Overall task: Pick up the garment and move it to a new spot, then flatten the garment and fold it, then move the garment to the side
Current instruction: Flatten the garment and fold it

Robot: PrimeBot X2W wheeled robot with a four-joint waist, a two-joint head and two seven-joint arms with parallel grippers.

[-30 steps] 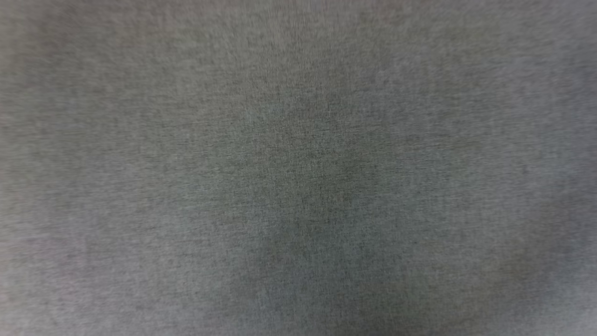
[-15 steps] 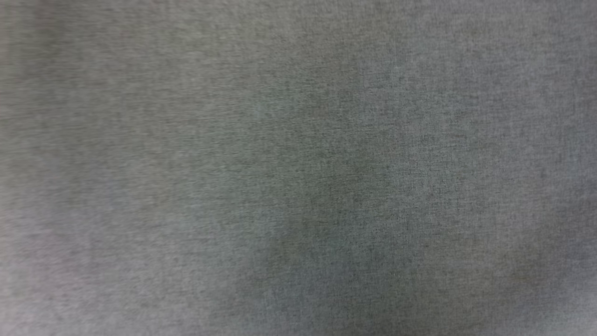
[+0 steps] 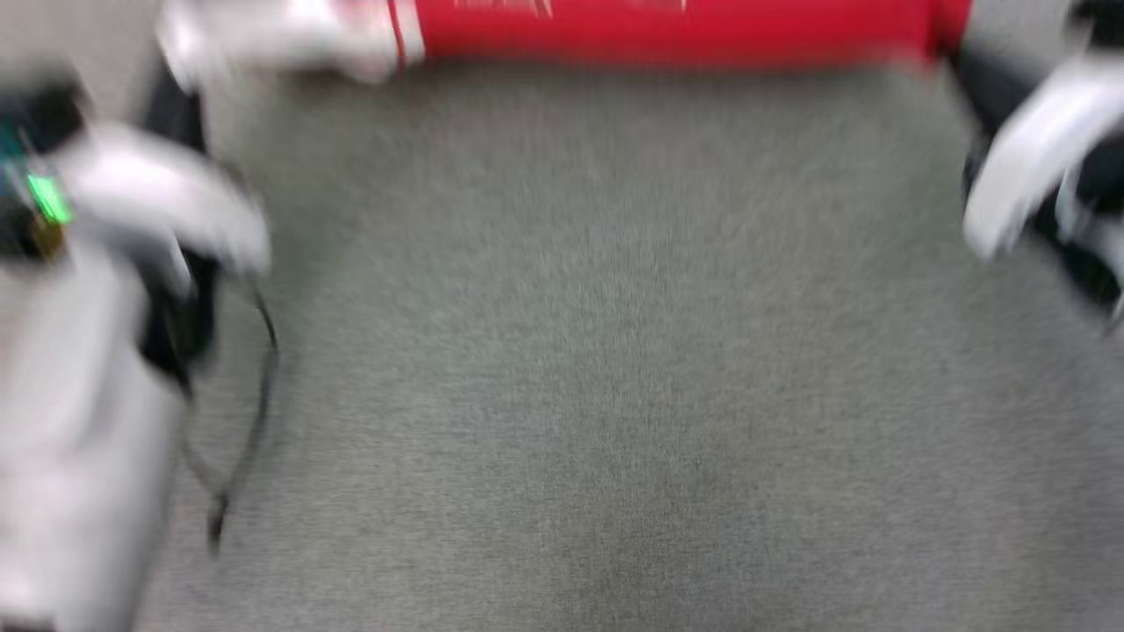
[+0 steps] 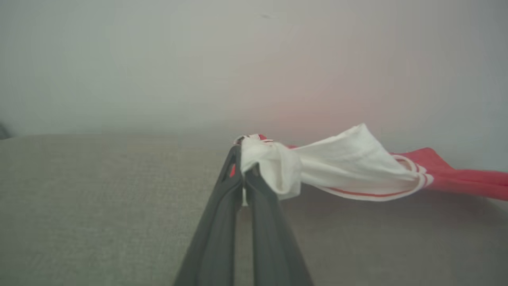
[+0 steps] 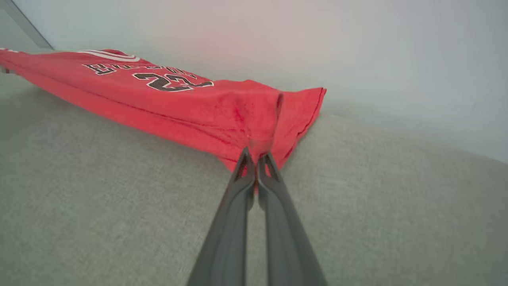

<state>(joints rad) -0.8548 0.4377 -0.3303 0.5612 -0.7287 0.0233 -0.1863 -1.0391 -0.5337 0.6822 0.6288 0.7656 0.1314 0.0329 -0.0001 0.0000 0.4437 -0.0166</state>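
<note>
The garment (image 3: 676, 31), a red jersey with white sleeves, stretches across the top of the blurred head view above the grey surface. In the left wrist view my left gripper (image 4: 243, 159) is shut on a bunched white sleeve of the garment (image 4: 349, 167), which is lifted off the surface. My right gripper (image 5: 256, 157) is shut on a red hem corner of the garment (image 5: 178, 103), whose black lettering and number face up. The pale left forearm (image 3: 149, 202) and right forearm (image 3: 1027, 149) flank the head view.
A grey fabric surface (image 3: 615, 351) spreads under everything. A dark cable (image 3: 255, 421) hangs by the left arm. A pale wall (image 5: 357, 39) rises behind the surface in both wrist views.
The head camera has moved: earlier it showed just grey fabric, now the garment's red edge and both forearms have come into the picture, motion-blurred.
</note>
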